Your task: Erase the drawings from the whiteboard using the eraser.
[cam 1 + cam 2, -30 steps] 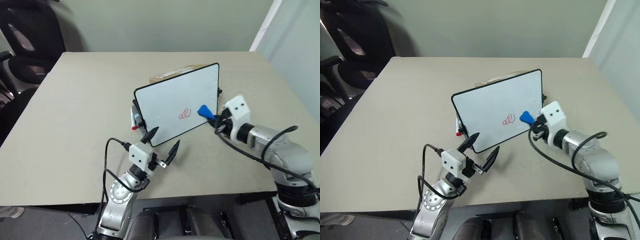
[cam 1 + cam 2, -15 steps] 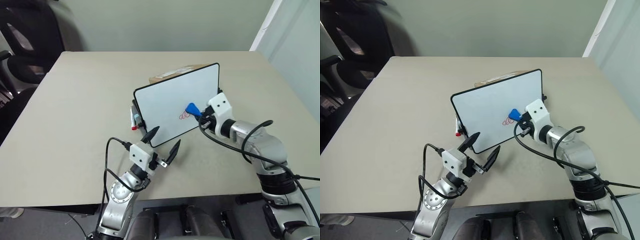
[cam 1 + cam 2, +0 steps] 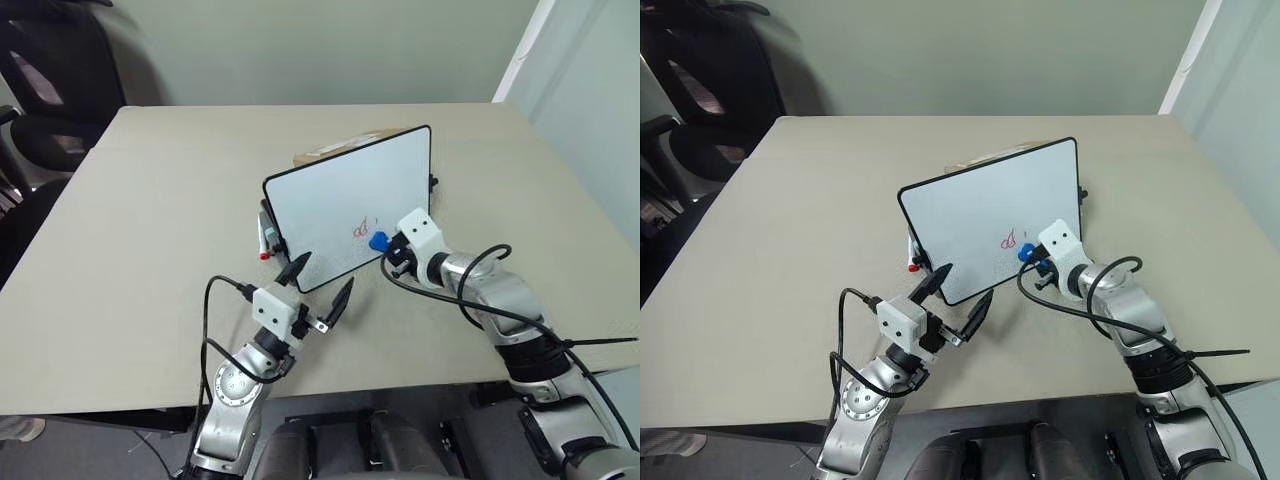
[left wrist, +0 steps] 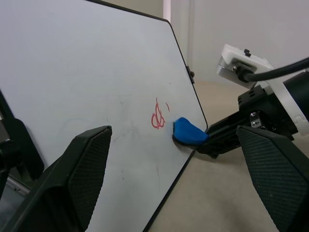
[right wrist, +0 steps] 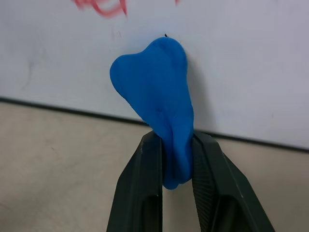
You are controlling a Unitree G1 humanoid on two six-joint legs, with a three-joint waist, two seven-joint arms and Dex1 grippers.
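- Two tools are mine. On the left, my left tool (image 3: 318, 284) hovers open and empty just before the whiteboard (image 3: 340, 195), which leans upright on the worktop (image 3: 150, 200).
- Mid-board, the drawings (image 4: 158, 117) have shrunk; erasing has started.
- On the right, my right tool (image 5: 169, 164) has swept down, clamping the eraser (image 5: 157, 101) against the board's lower edge.
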